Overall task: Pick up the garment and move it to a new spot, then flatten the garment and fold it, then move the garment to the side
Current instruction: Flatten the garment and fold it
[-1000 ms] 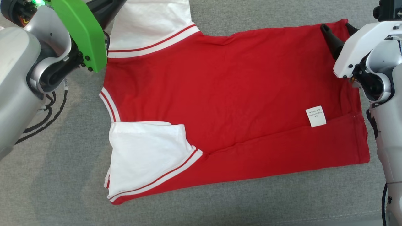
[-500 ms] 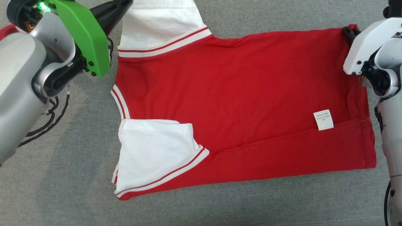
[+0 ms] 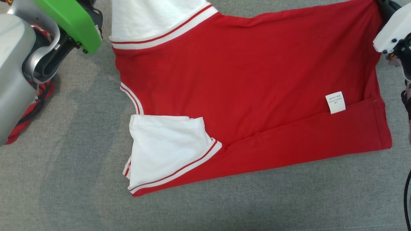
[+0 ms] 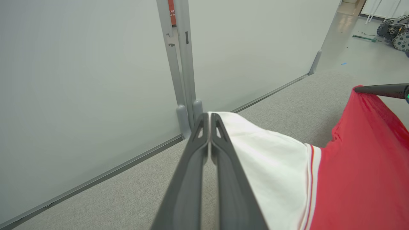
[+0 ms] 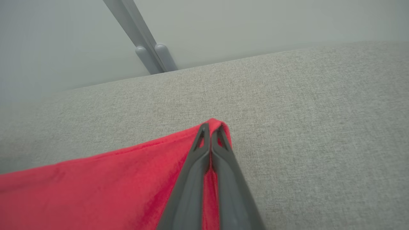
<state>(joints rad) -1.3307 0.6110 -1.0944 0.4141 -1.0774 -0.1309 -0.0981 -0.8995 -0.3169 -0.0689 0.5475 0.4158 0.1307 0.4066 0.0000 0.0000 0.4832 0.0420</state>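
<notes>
The garment [image 3: 244, 80], a red jersey with white sleeves, lies spread on a grey fabric surface [image 3: 224, 199] with its white tag [image 3: 335, 102] face up. The near sleeve [image 3: 167, 150] is folded onto the body. My left gripper [image 4: 209, 116] is shut on the edge of the far white sleeve [image 4: 271, 159]. My right gripper [image 5: 211, 127] is shut on the far red hem corner [image 5: 223, 126], which it holds slightly off the surface. In the left wrist view, the right gripper's dark finger [image 4: 380, 90] pinches that same corner.
A pale wall panel with a grey post [image 4: 180, 64] stands just beyond the surface's far edge. A strip of red cloth [image 3: 35, 106] and black cables lie under my left arm. Open floor with a wheeled machine [image 4: 396, 28] lies off to the right.
My right gripper has closed on the red hem corner. The garment's far edge has moved up the head view, and that view has shifted as well. The left gripper stays shut on the sleeve.
</notes>
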